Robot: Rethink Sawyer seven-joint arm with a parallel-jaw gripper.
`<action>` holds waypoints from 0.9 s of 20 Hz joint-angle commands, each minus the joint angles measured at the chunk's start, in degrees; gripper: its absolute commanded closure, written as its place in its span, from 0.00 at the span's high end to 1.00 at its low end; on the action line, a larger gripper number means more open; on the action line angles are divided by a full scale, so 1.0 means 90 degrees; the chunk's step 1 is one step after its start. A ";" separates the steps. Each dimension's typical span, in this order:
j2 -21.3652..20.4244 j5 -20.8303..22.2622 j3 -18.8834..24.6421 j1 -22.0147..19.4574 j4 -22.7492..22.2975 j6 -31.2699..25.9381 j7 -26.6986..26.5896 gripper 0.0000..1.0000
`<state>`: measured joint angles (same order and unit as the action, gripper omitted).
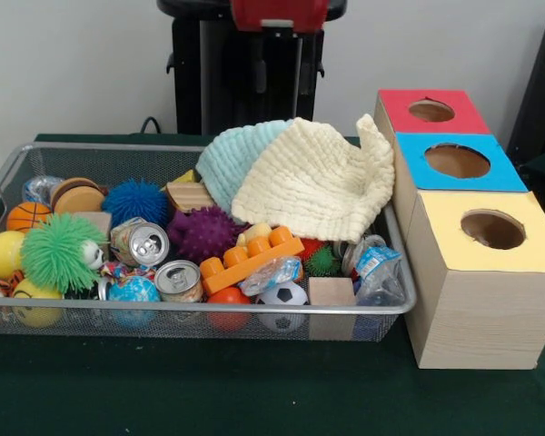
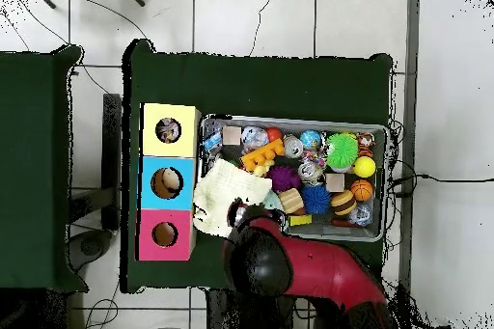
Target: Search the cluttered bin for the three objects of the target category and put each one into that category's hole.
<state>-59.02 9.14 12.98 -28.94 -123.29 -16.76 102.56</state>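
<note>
Cloths [image 1: 313,177] drape the bin's [image 1: 392,307] corner beside the arm [image 2: 309,272].

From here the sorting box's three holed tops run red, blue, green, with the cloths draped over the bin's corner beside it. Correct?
Nearly. The third top on the wooden sorting box is yellow, not green, as the front view shows. The pale yellow and light blue cloths do drape over the wire mesh bin's corner beside it.
</note>
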 commanded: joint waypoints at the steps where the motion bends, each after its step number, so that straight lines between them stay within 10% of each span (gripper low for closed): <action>1: 0.0165 0.0648 0.0730 -0.0243 0.1278 -0.1010 -0.1176 1.00; 18: 0.2730 0.3124 0.0752 -0.0757 0.3278 -0.0162 -0.1126 1.00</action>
<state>-45.44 28.78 15.31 -33.62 -103.13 -20.98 102.55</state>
